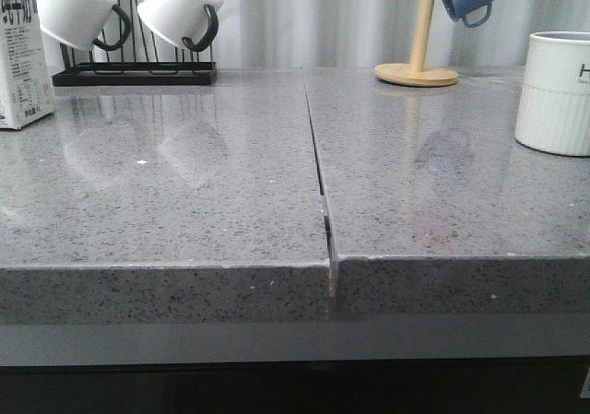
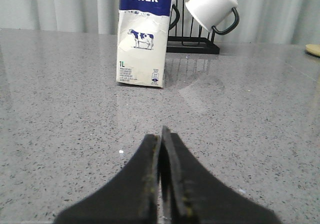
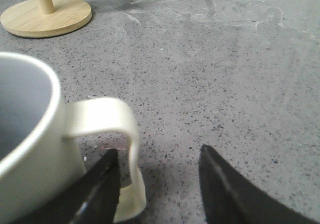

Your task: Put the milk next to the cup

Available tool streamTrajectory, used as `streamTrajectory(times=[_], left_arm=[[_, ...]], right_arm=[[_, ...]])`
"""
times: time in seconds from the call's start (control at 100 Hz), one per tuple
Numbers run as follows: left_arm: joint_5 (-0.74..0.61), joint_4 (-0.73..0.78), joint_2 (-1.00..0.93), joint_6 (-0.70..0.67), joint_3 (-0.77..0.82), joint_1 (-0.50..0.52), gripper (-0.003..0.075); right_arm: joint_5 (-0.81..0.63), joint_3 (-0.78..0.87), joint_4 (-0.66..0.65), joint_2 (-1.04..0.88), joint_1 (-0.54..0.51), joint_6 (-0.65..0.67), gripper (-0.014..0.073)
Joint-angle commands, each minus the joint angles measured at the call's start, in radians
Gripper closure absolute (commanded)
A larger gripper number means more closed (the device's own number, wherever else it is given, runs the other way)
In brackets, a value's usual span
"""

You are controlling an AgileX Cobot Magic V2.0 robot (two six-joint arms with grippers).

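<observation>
Front view: the tall white, blue-topped milk carton (image 1: 20,59) stands on the grey speckled table (image 1: 184,202), well apart from the ribbed off-white cup (image 1: 556,91).

Left wrist view: the clenched left hand (image 2: 161,149) faces the carton (image 2: 143,37), apart.

Right wrist view: the released right hand (image 3: 157,171) straddles the cup's handle (image 3: 112,129).

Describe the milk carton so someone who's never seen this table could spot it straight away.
On the grey stone table, look to the far left, beside the black mug rack. The milk stands upright there: a boxy carton with a blue top and cow picture, unlike the round white mugs nearby.
</observation>
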Motion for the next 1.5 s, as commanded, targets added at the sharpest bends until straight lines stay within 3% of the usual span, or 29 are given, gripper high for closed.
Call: streamTrajectory(times=[0.0,0.17,0.25,0.51,0.86,1.19,1.49], left_arm=[[-0.082,-0.008,-0.033,-0.003,0.042,0.000,0.0741],[-0.082,-0.008,-0.033,-0.003,0.042,0.000,0.0741],[-0.082,-0.008,-0.033,-0.003,0.042,0.000,0.0741],[-0.082,-0.008,-0.033,-0.003,0.042,0.000,0.0741],[-0.082,-0.008,-0.033,-0.003,0.042,0.000,0.0741],[-0.082,-0.008,-0.033,-0.003,0.042,0.000,0.0741],[-0.082,-0.008,-0.033,-0.003,0.042,0.000,0.0741]], right_arm=[[-0.096,-0.046,-0.001,-0.007,-0.004,-0.001,0.0298],[-0.108,-0.059,-0.001,0.010,-0.004,-0.001,0.0579],[-0.114,-0.059,-0.001,0.010,-0.004,-0.001,0.0667],[-0.122,-0.059,0.000,-0.064,0.071,-0.001,0.0662],[-0.039,-0.131,0.107,-0.095,0.340,-0.056,0.0662],[-0.069,-0.233,0.256,0.035,0.546,-0.141,0.0660],[-0.078,-0.320,0.266,0.148,0.613,-0.140,0.0657]])
